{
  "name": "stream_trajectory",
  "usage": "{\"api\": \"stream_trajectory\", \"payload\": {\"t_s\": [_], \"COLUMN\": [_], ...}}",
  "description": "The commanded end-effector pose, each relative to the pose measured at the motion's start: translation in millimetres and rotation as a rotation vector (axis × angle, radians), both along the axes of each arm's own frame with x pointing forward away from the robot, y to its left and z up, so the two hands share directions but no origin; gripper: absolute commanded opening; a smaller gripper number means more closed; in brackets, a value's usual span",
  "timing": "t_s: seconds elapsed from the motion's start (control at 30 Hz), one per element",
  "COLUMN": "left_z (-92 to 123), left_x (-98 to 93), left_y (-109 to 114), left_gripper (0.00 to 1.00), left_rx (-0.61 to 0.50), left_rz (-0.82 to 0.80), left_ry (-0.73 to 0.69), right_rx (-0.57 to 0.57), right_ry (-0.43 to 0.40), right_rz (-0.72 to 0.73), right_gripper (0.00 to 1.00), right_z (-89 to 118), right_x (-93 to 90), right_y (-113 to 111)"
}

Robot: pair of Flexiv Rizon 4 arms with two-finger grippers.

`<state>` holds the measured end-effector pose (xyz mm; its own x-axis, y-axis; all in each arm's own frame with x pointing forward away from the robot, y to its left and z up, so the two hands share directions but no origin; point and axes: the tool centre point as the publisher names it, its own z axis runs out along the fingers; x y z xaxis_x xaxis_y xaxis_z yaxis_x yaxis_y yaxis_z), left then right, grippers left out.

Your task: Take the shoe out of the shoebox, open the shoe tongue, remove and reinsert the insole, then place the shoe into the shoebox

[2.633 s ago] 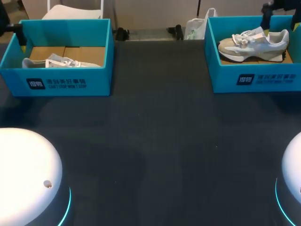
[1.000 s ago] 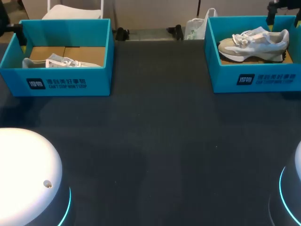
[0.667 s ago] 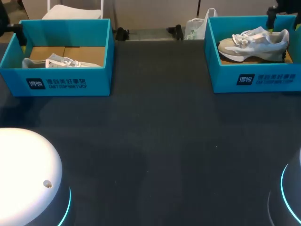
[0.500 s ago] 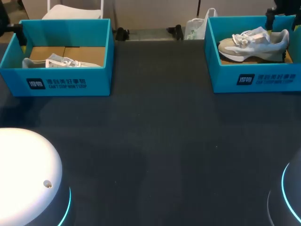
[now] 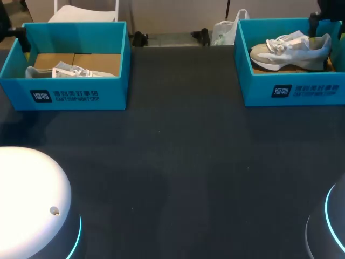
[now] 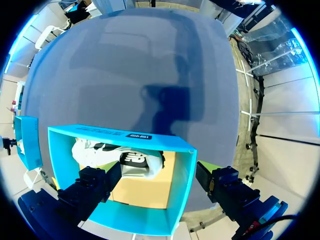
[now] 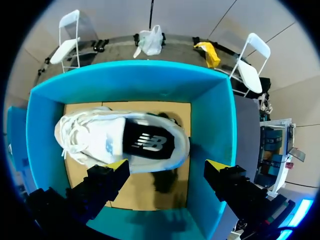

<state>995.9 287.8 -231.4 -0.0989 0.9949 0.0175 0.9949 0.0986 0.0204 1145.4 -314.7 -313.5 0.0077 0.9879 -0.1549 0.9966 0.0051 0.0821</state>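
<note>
1. Across the middle and lower part of the head view lay the dark table (image 5: 183, 162), with one box at each upper corner.
2. Left shoebox (image 5: 70, 97), teal and lidless, sat at upper left. Right shoebox (image 5: 302, 93), same kind, sat at upper right, well apart from the first.
3. Right shoe (image 5: 291, 47), grey and white, stood on its sole inside the right shoebox, toe toward the frame's middle. The right wrist view showed a dark insole (image 7: 150, 142) seated inside it.
4. Left shoe (image 5: 70, 71), pale, lay low inside the left shoebox near the front wall.
5. Right gripper (image 7: 167, 165) hung above the right shoe's heel end, fingers spread wide, one to each side. I could not see either finger touching the shoe, so it gripped nothing.
6. Left gripper (image 6: 160, 172) hung over one end of the left shoebox, fingers spread wide and holding nothing. One finger was over the box's inside and the other looked outside its end wall. The left shoe lay ahead of it.
7. Progress, my judgement: both shoes were in their boxes, insole in, none on the table. That fits the very start or the very end, and I could not tell which. If it was the start, every step was left, beginning with a heel grasp.
</note>
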Motion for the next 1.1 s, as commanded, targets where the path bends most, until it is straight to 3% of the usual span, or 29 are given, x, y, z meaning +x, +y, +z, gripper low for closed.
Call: {"api": "stream_trajectory", "payload": {"t_s": [0.03, 0.3, 0.47, 0.7, 0.93, 1.1], "left_z": [0, 0, 0, 0, 0, 0], "left_x": [-1.7, -1.7, -1.7, -1.7, -1.7, -1.7], "left_y": [0, 0, 0, 0, 0, 0], "left_gripper": [1.00, 1.00, 1.00, 1.00, 1.00, 1.00], "left_rx": [0.003, 0.003, 0.003, 0.003, 0.003, 0.003], "left_rz": [0.000, 0.000, 0.000, 0.000, 0.000, 0.000], "left_ry": [-0.003, -0.003, -0.003, -0.003, -0.003, -0.003], "right_rx": [0.004, 0.013, 0.016, 0.016, 0.024, 0.038], "right_ry": [0.024, 0.049, 0.057, 0.081, 0.104, 0.127], "right_rz": [-0.008, -0.020, -0.022, -0.025, -0.028, -0.038], "right_gripper": [1.00, 0.98, 0.87, 0.86, 0.75, 0.73], "right_z": [-12, -25, -31, -41, -52, -61], "right_x": [14.0, 18.7, 20.7, 23.9, 24.1, 23.7], "right_y": [-6, -16, -18, -18, -13, -14]}}
